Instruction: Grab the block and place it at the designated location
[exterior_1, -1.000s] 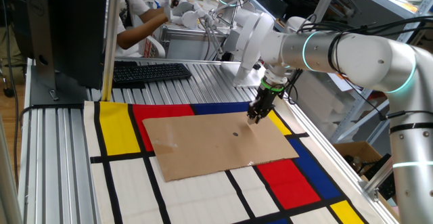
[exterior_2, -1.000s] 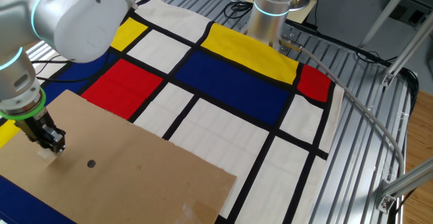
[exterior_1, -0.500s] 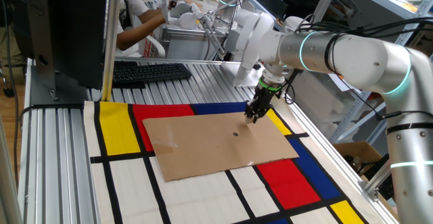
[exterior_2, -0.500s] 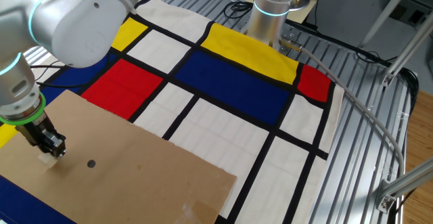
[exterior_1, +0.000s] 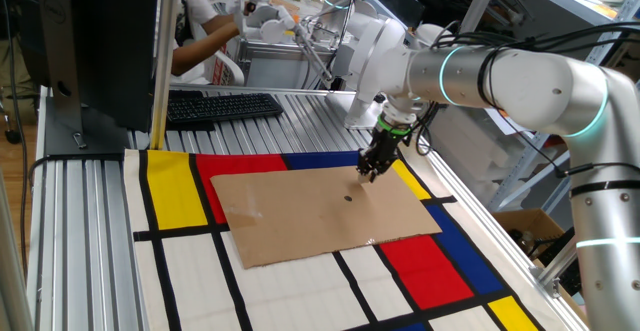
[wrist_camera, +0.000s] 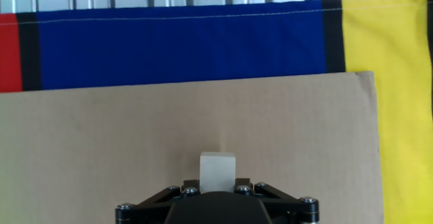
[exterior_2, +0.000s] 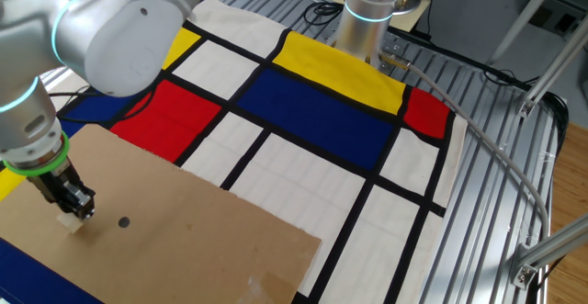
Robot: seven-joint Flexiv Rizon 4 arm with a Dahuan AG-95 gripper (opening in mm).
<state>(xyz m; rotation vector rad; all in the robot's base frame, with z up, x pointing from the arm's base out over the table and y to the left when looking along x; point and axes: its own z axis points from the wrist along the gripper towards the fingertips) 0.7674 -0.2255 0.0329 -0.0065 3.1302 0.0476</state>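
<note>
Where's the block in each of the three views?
One fixed view: hidden or too small to make out at the gripper tips, upper right of the cardboard sheet.
The other fixed view: block just under the gripper, lower left.
Hand view: block bottom centre, just above the gripper body.
Shared landmark: the cardboard sheet.

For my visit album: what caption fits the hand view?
The end effector holds the pale block over the brown cardboard sheet.
</note>
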